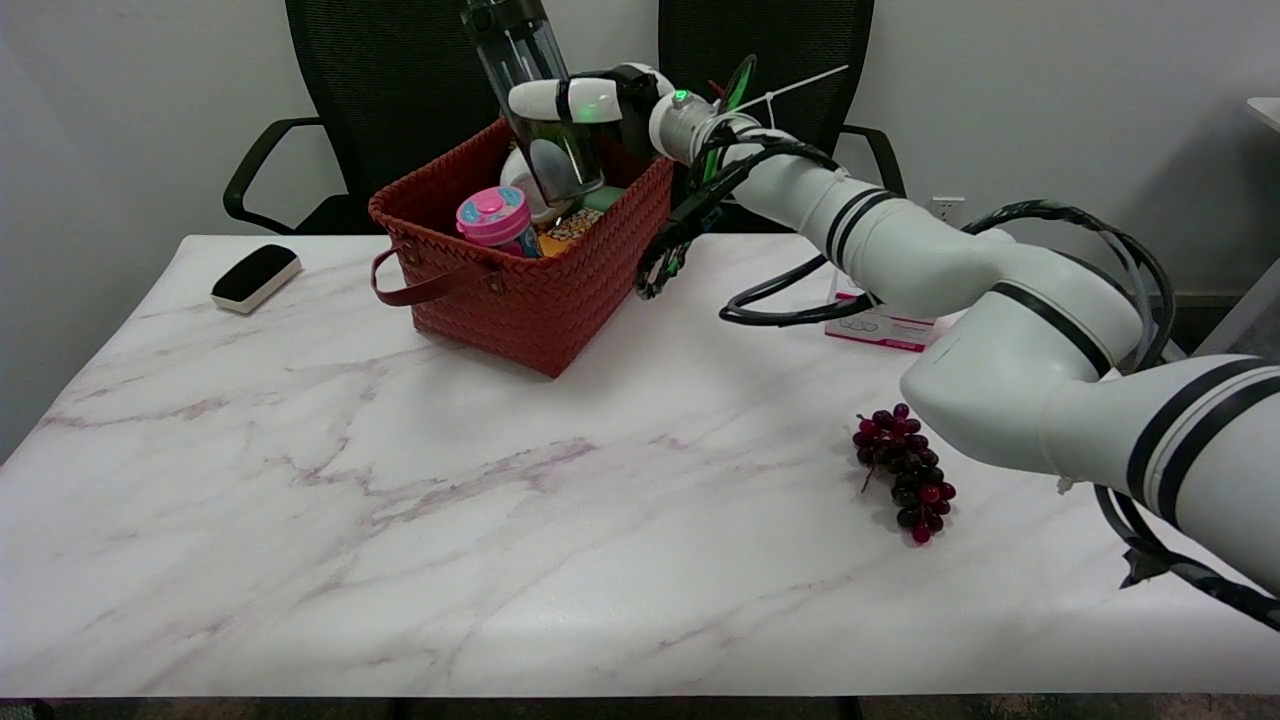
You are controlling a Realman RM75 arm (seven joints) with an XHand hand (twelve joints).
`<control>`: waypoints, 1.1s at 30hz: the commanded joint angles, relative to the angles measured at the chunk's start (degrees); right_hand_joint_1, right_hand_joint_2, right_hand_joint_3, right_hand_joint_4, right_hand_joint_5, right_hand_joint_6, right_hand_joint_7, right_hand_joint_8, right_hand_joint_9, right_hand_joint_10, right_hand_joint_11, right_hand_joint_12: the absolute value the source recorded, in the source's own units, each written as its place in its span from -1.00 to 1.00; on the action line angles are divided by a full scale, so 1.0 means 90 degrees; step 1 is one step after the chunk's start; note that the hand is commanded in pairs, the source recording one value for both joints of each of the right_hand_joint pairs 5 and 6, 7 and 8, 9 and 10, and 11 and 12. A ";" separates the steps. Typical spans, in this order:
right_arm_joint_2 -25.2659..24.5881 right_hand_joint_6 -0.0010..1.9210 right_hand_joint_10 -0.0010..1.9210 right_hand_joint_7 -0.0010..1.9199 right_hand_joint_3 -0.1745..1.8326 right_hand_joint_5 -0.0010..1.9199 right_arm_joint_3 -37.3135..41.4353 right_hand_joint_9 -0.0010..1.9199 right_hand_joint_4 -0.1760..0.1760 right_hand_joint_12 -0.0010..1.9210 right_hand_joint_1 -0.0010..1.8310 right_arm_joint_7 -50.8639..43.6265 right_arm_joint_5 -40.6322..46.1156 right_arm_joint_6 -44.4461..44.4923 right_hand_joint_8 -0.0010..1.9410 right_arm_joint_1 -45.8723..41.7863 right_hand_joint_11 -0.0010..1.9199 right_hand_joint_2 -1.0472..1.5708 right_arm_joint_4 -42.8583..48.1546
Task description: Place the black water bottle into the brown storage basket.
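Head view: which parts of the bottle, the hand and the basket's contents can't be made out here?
- Water bottle: its cap is cut off by the top edge, but its base is in view inside the basket.
- Right hand: the fingers behind the bottle are hidden.
- Basket contents: only a pink-lidded cup reads clearly. The rest is too hidden to name.

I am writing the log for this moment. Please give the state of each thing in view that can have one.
black water bottle: held tilted over the basket, lower end inside it.
right hand: fingers gripping the bottle.
brown storage basket: upright on the table, partly filled.
pink-lidded cup: upright in the basket, lid on.
grapes: lying on the table.
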 commanded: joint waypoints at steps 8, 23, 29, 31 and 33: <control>0.0202 -0.36 -0.84 -0.64 0.08 -0.36 0.0272 -0.84 0.00 -0.99 0.42 -0.0099 0.0022 0.0016 -0.65 -0.0287 -0.99 0.07 0.0432; 0.0380 -0.99 -0.92 -0.76 -0.03 -0.99 0.0666 -0.92 0.00 -1.00 0.35 -0.0090 0.0022 0.0187 -0.77 -0.0456 -1.00 -0.32 0.0928; 0.0785 -1.00 -0.92 -0.74 -0.14 -1.00 0.1074 -0.92 0.00 -1.00 0.35 -0.0099 0.0022 0.0507 -0.75 -0.0754 -1.00 -0.25 0.1912; 0.1150 -1.00 -0.85 -0.67 -0.17 -1.00 0.1130 -0.85 0.00 -1.00 0.34 -0.0099 0.0003 0.0706 -0.67 -0.0924 -1.00 -0.18 0.2583; 0.1589 -0.85 -0.77 -0.61 -0.17 -0.85 0.1151 -0.76 0.00 -1.00 0.34 -0.0134 -0.0061 0.0863 -0.61 -0.1103 -1.00 -0.13 0.3240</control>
